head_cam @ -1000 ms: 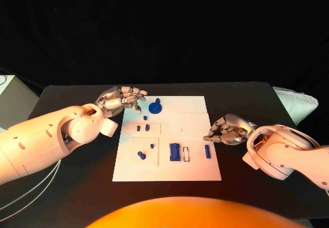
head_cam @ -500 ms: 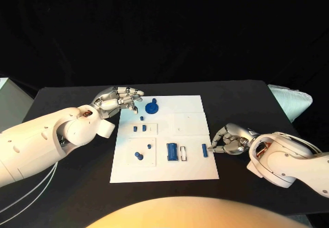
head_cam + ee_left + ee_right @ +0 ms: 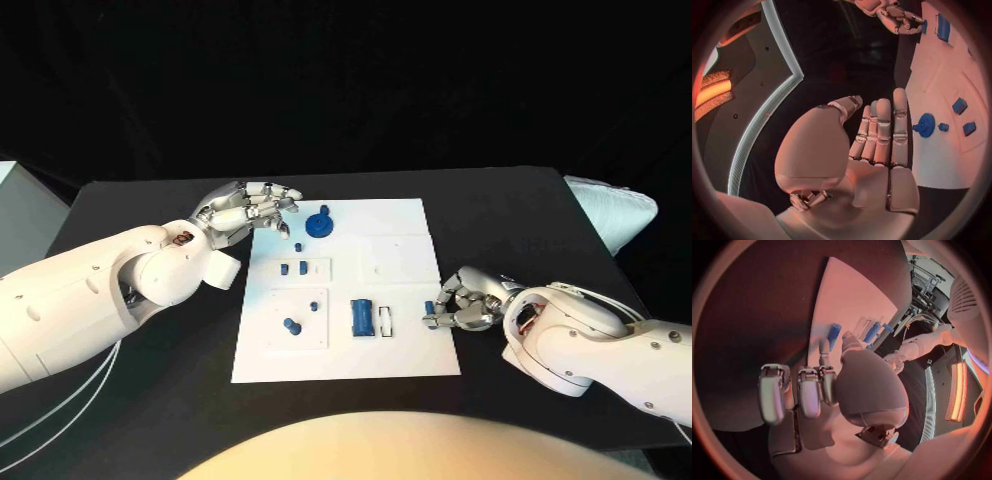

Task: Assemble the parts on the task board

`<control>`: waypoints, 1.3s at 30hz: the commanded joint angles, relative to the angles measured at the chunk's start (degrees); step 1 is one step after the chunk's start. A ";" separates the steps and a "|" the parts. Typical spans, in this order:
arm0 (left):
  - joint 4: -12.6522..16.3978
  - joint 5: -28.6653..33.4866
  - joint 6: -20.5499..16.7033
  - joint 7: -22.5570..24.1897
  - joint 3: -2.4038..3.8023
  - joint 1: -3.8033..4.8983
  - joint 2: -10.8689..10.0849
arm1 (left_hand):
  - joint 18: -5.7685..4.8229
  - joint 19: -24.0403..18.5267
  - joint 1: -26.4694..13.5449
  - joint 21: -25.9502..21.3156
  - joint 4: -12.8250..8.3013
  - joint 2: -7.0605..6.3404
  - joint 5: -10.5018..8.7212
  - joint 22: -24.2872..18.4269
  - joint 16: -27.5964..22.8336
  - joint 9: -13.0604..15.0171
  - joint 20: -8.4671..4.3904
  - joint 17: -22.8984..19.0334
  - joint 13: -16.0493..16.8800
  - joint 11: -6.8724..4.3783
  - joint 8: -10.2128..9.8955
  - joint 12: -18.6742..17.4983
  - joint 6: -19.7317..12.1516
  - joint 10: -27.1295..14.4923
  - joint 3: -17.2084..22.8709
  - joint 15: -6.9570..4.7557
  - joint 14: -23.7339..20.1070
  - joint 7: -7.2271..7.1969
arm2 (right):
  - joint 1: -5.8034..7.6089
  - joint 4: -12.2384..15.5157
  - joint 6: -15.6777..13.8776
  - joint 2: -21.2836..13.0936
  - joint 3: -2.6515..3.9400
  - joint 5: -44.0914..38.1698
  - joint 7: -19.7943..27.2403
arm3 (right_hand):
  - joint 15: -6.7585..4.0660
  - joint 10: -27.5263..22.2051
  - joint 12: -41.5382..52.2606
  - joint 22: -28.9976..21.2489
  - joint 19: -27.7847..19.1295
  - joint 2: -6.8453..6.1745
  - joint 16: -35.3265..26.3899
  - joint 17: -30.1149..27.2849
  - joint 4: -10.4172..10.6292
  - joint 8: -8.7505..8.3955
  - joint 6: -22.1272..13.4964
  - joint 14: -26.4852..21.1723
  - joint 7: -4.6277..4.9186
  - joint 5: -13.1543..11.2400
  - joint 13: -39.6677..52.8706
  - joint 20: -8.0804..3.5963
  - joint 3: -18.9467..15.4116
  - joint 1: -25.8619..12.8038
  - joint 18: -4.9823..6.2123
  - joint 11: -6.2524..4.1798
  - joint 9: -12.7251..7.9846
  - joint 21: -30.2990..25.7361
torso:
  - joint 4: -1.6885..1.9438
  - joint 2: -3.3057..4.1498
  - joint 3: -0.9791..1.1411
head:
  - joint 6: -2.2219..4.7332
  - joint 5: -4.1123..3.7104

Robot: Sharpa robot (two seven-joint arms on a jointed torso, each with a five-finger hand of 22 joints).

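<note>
a: can you tell whether the right hand (image 3: 464, 304) has hold of the narrow blue bar (image 3: 430, 312)?

b: no, its fingertips cover the lower end of the bar in the head view, and in the right wrist view the thumb hides the contact.

a: and the small blue pieces (image 3: 294, 267) on the task board (image 3: 404, 350)?

b: short round pegs and small rectangular blocks. the right forearm is cut off by the picture's edge.

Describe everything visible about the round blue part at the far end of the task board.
The round blue part is a flat disc with a small knob or tab rising from it, plastic-looking, deep blue. It lies on the white task board near its far edge, just beside the left hand's fingertips. Nothing plainly touches it.
</note>
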 commanded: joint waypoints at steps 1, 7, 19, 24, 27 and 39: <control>0.03 0.07 1.17 0.48 0.06 -0.07 0.14 | 0.87 0.44 -0.07 -0.27 0.23 0.52 0.24 -0.13 -0.33 -0.06 0.17 0.08 -0.07 -0.08 0.29 0.26 -0.10 -0.47 -0.03 -0.17 -0.27 0.01 | -0.17 -0.43 0.73 0.52 -0.04 -2.97 -2.31 | -0.33 3.04 -0.19 12.30 4.39 -0.09 -0.09 13.79 0.07 0.02 0.49 5.65 0.02 0.28 11.55 -0.16 0.26 -0.69 -0.48 -0.17 -0.12 -0.17 | -0.06 -0.01 -0.04 | -0.01 0.07; 0.01 0.07 1.34 0.39 0.06 -0.10 0.09 | 0.87 0.44 -0.07 -0.27 0.23 0.52 0.24 -0.13 -0.33 -0.06 0.17 0.08 -0.07 -0.08 0.29 0.26 -0.10 -0.47 -0.03 -0.17 -0.27 0.01 | -0.47 -1.32 1.27 1.38 -0.05 -5.09 -3.40 | -0.33 3.04 -0.20 12.32 4.39 -0.21 -0.09 13.78 0.06 0.02 0.51 5.65 0.01 0.14 11.55 -0.17 0.32 -1.26 -0.48 -0.17 -0.14 -0.16 | -0.05 -0.02 0.02 | -0.01 0.26; 0.05 0.07 1.75 0.11 0.06 -0.14 -0.06 | 0.87 0.47 -0.16 -0.33 0.34 0.56 0.23 -0.17 -0.33 -0.06 0.16 0.09 -0.08 -0.06 0.34 0.28 -0.08 -0.49 -0.05 -0.16 -0.27 0.03 | -1.04 -2.93 4.52 3.37 -0.11 -10.55 -4.65 | -0.48 2.95 -0.42 12.38 4.41 -1.73 -0.11 13.78 -0.45 -0.37 0.35 5.65 -0.12 -0.52 11.49 -0.33 4.71 5.20 -0.49 -0.33 -0.51 -0.19 | -0.06 -0.03 0.00 | -0.01 0.28; 0.08 0.06 1.86 0.00 0.06 -0.15 -0.15 | 0.87 0.47 -0.16 -0.33 0.34 0.56 0.23 -0.17 -0.33 -0.06 0.16 0.09 -0.08 -0.06 0.34 0.28 -0.08 -0.49 -0.05 -0.16 -0.27 0.03 | -1.19 -3.06 6.62 3.57 -0.17 -13.02 -4.90 | -0.49 2.81 -0.68 12.33 4.36 -3.64 -0.18 13.69 -0.59 -0.80 0.61 5.62 -0.10 0.79 11.40 -0.37 8.00 8.66 -0.46 -0.33 -1.00 -0.41 | -0.08 -0.08 -0.02 | -0.01 0.27; 0.10 0.03 2.00 -0.09 0.06 -0.15 -0.18 | 0.86 0.49 -0.19 -0.35 0.40 0.60 0.23 -0.19 -0.33 -0.06 0.17 0.09 -0.09 -0.05 0.37 0.29 -0.06 -0.50 -0.04 -0.15 -0.27 0.03 | -1.23 -2.96 7.51 3.63 -0.20 -13.91 -4.94 | -0.45 2.74 -0.80 12.37 4.37 -4.79 -0.19 13.68 -0.63 -1.02 0.75 5.62 -0.01 1.23 11.36 -0.34 9.38 9.93 -0.47 -0.27 -1.25 -0.39 | -0.10 -0.08 -0.01 | -0.01 0.29; 0.19 -0.06 2.29 -0.24 0.06 -0.17 -0.25 | 0.86 0.49 -0.19 -0.35 0.40 0.60 0.23 -0.19 -0.33 -0.06 0.17 0.09 -0.09 -0.05 0.37 0.29 -0.06 -0.50 -0.04 -0.15 -0.27 0.03 | -1.42 -2.37 4.73 3.77 -0.25 -13.32 -4.82 | -0.55 2.88 -0.61 12.68 4.54 -7.20 0.08 14.15 -0.41 -1.37 1.76 5.74 -0.12 13.04 11.60 -0.41 18.41 9.05 -0.57 -0.41 -1.93 0.01 | -0.08 -0.04 0.01 | -0.01 0.34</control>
